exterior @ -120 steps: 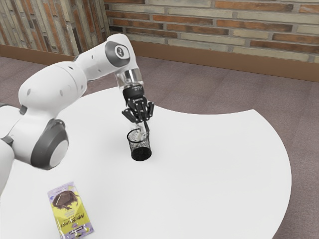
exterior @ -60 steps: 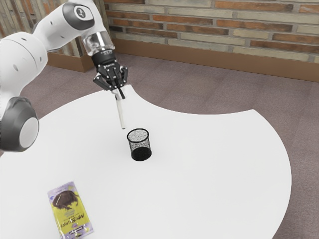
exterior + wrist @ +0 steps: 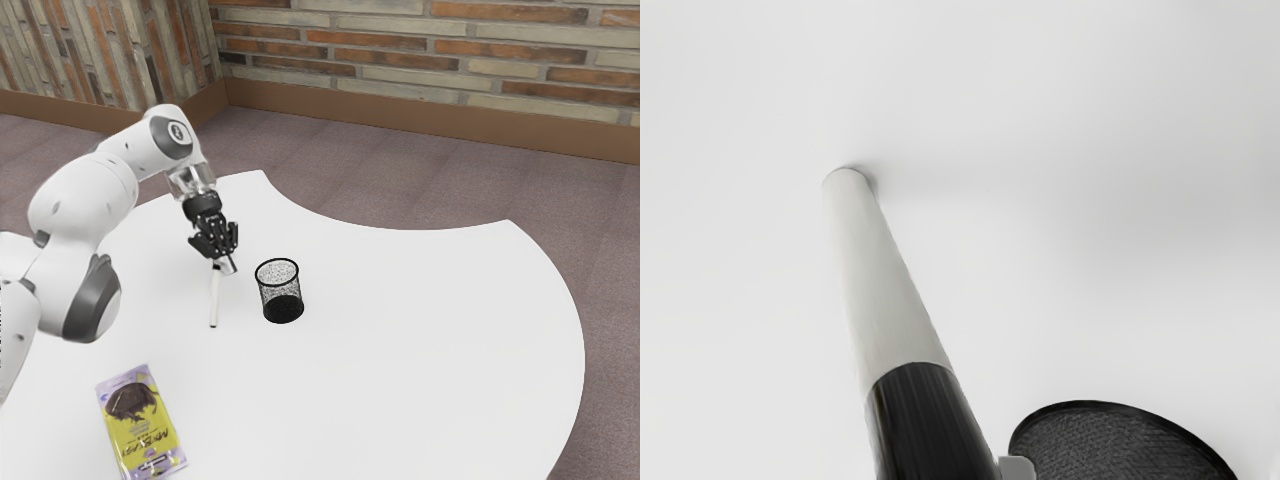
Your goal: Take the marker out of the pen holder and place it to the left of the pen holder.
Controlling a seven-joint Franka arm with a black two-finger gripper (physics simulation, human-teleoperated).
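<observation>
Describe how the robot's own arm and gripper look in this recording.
The arm has rounded, glossy white segments with dark grey joint covers, a silvery band near the wrist, and a small dark emblem. The gripper is black, with angular linkages.

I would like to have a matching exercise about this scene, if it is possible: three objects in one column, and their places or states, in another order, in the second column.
Objects
1. slim marker, white with a black end
2. round black mesh pen holder
3. flat rectangular packet, yellow and purple

Places and states
A. lying flat, farthest from the black gripper
B. outside the holder, just below the gripper
C. standing upright, open at the top

Right pairs: 1-B, 2-C, 3-A
</observation>
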